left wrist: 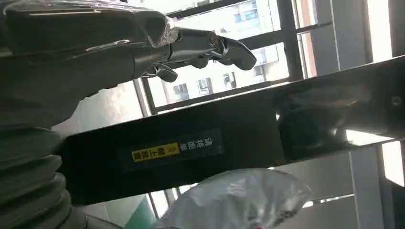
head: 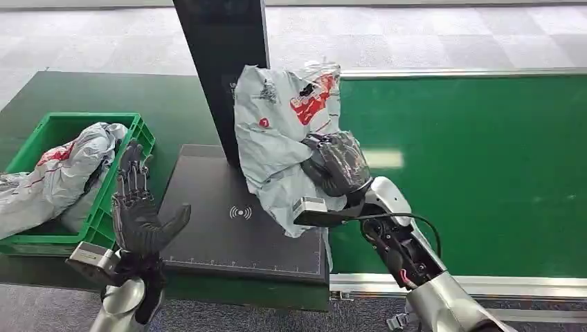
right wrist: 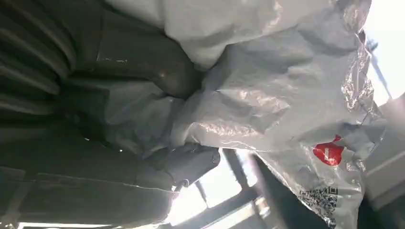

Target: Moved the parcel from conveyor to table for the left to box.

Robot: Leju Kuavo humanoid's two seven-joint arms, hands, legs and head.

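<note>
Right now the right hand [head: 337, 164] grips the grey poly-mailer parcel [head: 284, 131], lifted over the black scanner pad [head: 228, 228] against its dark post [head: 221, 69]. Beside the green crate [head: 104, 200], the left hand [head: 138, 211] waits upright, fingers spread, holding nothing.

The right hand [right wrist: 119, 119] grips a crumpled grey plastic parcel [right wrist: 267, 95], its thick fingers [right wrist: 186, 164] pressed into the folds. On the parcel, a red mark [right wrist: 328, 152] sits toward four o'clock, with a printed code [right wrist: 325, 198] beyond it.
</note>
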